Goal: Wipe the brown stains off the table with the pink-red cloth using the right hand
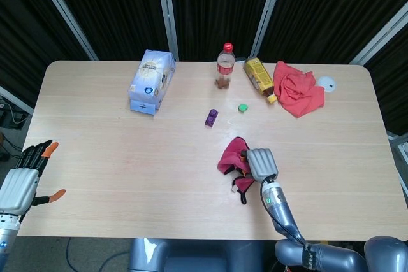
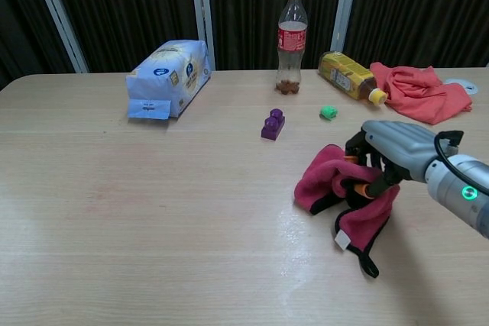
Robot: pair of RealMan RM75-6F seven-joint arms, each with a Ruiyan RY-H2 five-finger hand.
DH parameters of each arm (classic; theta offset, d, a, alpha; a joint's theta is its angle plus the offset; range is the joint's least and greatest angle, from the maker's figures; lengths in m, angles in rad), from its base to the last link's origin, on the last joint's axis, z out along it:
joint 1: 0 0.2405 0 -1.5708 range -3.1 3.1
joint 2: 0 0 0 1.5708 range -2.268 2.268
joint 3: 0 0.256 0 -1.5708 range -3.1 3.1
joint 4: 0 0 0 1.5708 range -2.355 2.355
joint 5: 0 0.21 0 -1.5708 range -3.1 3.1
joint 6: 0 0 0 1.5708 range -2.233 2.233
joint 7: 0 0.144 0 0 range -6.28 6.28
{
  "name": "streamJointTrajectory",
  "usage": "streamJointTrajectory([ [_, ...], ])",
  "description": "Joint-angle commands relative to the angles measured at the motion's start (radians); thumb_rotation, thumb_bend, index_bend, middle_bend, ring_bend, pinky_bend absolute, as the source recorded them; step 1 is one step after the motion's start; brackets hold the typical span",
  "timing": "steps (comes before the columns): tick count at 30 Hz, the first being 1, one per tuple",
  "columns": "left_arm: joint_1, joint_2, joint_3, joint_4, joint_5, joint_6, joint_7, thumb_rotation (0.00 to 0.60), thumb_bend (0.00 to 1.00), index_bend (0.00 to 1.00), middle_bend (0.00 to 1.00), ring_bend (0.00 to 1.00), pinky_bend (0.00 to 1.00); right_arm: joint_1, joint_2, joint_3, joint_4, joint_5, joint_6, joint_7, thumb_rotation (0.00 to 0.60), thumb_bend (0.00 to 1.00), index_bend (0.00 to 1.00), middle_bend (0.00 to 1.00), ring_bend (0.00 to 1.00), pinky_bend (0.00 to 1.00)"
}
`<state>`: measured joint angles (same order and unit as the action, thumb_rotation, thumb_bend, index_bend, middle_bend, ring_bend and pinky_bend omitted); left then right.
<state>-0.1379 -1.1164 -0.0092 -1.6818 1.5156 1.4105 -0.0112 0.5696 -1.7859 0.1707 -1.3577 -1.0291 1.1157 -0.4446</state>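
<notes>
The right hand (image 2: 393, 150) has its fingers (image 2: 365, 182) clamped on the pink-red cloth (image 2: 336, 185). The cloth bunches under them on the surface (image 2: 153, 211), near the purple block (image 2: 273, 124).

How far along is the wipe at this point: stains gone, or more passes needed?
Done: the right hand holds the pink-red cloth on the table, and the bare wood to the cloth's right shows no brown stains in either view. In hand: the cloth, bunched under the fingers. Left: checking the wood hidden beneath the cloth. The left hand hangs off the table's edge, holding nothing.
</notes>
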Motion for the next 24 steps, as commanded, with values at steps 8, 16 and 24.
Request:
streamJointTrajectory([
  [8, 0.0, -0.001, 0.0, -0.001, 0.0, 0.001, 0.004, 0.6, 0.0, 0.0, 0.0, 0.0, 0.0, -0.062, 0.014, -0.011, 0.109, 0.055, -0.016, 0.044, 0.6, 0.39, 0.76, 0.66, 0.59, 0.71],
  [16, 0.0, -0.004, 0.001, 0.001, 0.005, 0.004, 0.008, 0.6, 0.0, 0.0, 0.0, 0.0, 0.0, -0.096, 0.083, 0.018, 0.175, 0.092, -0.015, 0.054, 0.6, 0.39, 0.76, 0.66, 0.59, 0.71],
  [24, 0.0, -0.007, 0.002, 0.004, 0.008, 0.004, 0.016, 0.6, 0.0, 0.0, 0.0, 0.0, 0.0, -0.111, 0.102, 0.039, 0.146, 0.105, -0.023, 0.077, 0.6, 0.4, 0.76, 0.66, 0.59, 0.71],
])
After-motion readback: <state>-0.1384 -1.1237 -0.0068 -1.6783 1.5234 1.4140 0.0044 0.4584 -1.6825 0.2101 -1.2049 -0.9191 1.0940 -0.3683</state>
